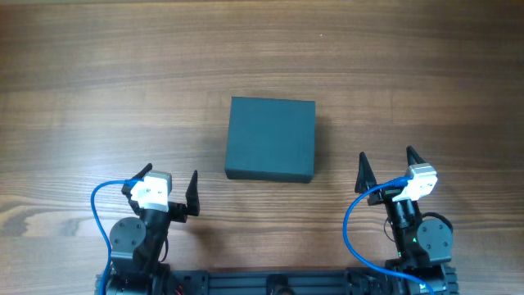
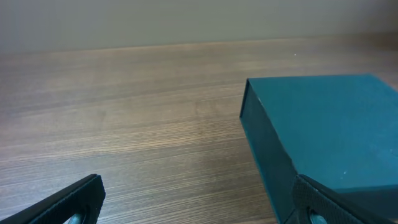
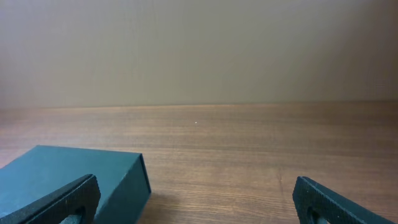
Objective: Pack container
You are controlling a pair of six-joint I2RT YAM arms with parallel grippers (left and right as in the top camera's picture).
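The container (image 1: 270, 138) is a dark teal-grey square box lying shut in the middle of the table. My left gripper (image 1: 170, 174) stands open at the near left of it, with nothing between its fingers. In the left wrist view the container (image 2: 329, 124) fills the right side, and the left gripper (image 2: 198, 186) has only bare wood between its tips. My right gripper (image 1: 386, 156) stands open at the near right, apart from the box. In the right wrist view the container (image 3: 68, 171) shows at the lower left, behind the left finger of the right gripper (image 3: 196, 185).
The wooden table (image 1: 98, 82) stretches to the far side and to both sides of the box. A blue cable (image 1: 98, 205) loops beside the left arm and another blue cable (image 1: 352, 238) beside the right arm. A plain wall (image 3: 199, 50) stands behind the table.
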